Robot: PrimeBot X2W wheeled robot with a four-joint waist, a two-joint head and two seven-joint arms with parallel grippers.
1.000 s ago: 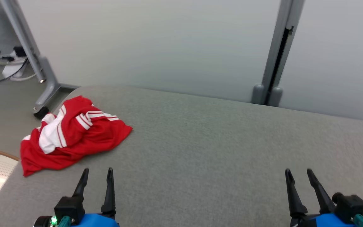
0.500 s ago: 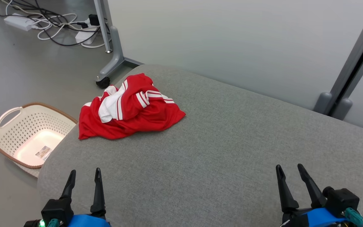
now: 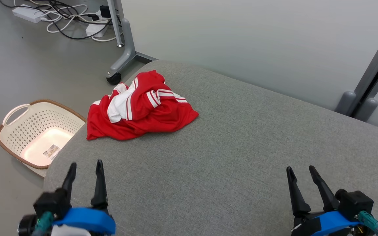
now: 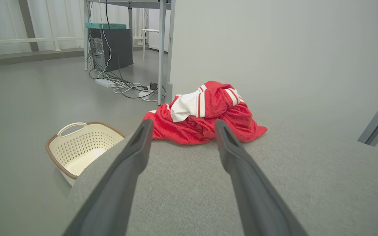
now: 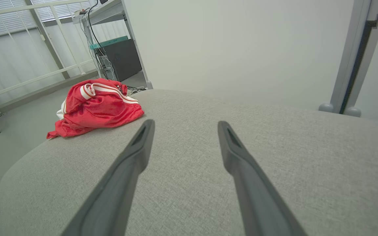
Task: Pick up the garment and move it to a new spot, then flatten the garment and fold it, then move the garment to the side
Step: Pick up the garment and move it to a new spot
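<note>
Red garment (image 3: pixel 139 111), white panels and stripes showing, lies crumpled in a heap at the far left corner of the grey fabric desk (image 3: pixel 225 147), its lower edge right at the desk's left rim. Left tool (image 3: pixel 85 164) hovers over the near left edge, fingers spread wide and gripping nothing, tips pointing up toward the heap, and bare grey fabric runs from those tips to the cloth. Right tool (image 3: pixel 300 168) sits at the near right, jaws just as wide and holding nothing, well apart from the garment with a long run of open desk in between. Down on the floor by that left corner sits a cream basket (image 3: pixel 18 131) with a brown rim and a loop handle, a small label lying in its bottom; it is just beside the desk and near the garment's low edge. Behind the heap a grey leg (image 3: pixel 126 49) on a black castor (image 3: pixel 114 78) stands close to the corner, and further back white and black cables (image 3: pixel 64 19) tangle round a power strip (image 3: pixel 26 13). A pale partition (image 3: pixel 241 39) runs along the desk's far side, with a grey post (image 3: pixel 372 82) at the far right. From the left wrist, a dark computer tower (image 4: pixel 112 47) stands on the floor well beyond the garment.
</note>
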